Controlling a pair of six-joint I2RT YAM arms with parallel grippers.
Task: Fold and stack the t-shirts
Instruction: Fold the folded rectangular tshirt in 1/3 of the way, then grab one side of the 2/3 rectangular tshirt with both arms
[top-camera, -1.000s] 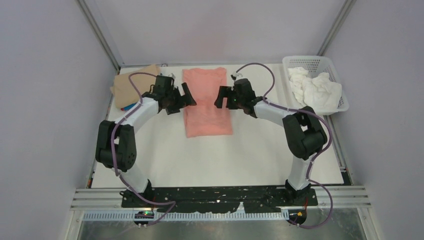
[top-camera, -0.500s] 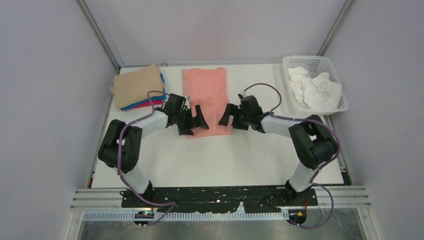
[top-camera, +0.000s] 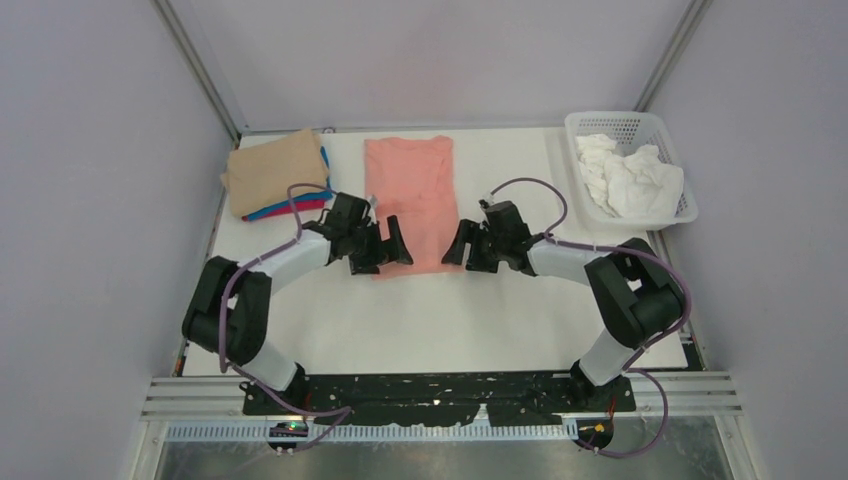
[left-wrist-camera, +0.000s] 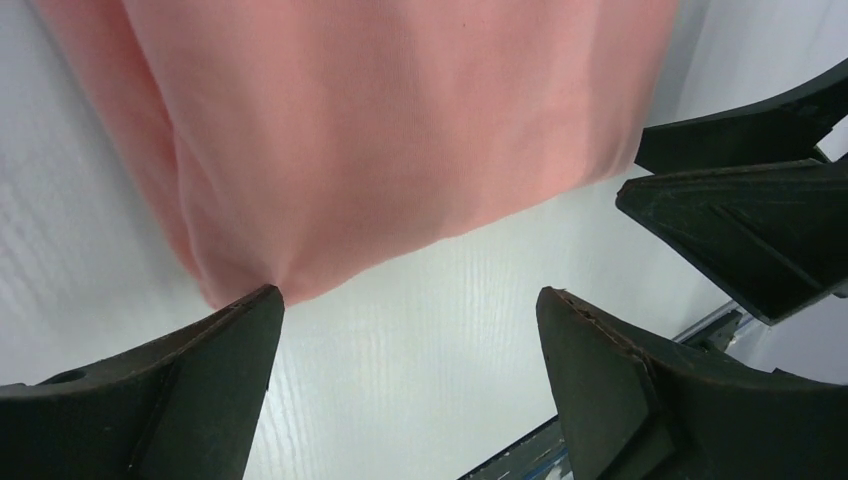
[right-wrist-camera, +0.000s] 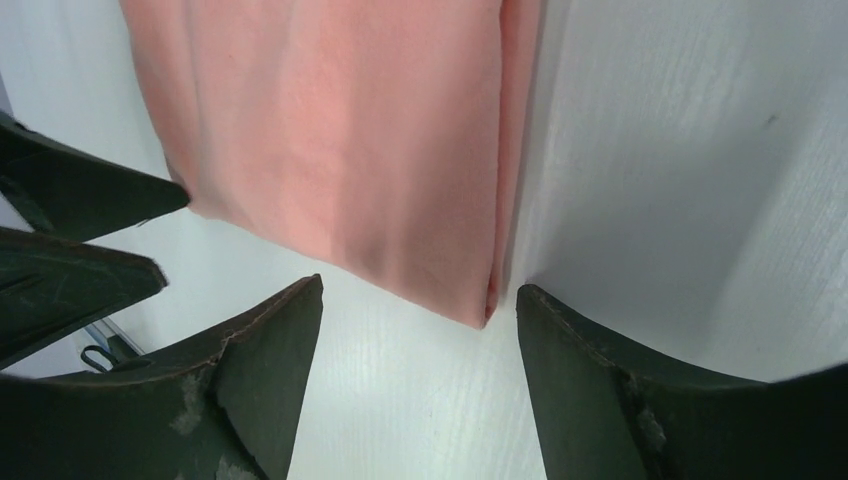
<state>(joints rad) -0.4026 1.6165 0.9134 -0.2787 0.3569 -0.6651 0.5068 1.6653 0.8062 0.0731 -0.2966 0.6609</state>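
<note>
pink shirt (top-camera: 408, 185) flat on the table (top-camera: 500, 310), left gripper (top-camera: 394, 245) spread wide at its near-left corner, right gripper (top-camera: 458, 246) open around the near-right corner

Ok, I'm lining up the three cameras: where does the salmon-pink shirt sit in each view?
Top external: the salmon-pink shirt is a long folded strip, centred, just above mid-frame.
Left wrist: it fills the upper frame.
Right wrist: it is at upper left and centre.
Shared landmark: its near hem, visible in all three.
</note>
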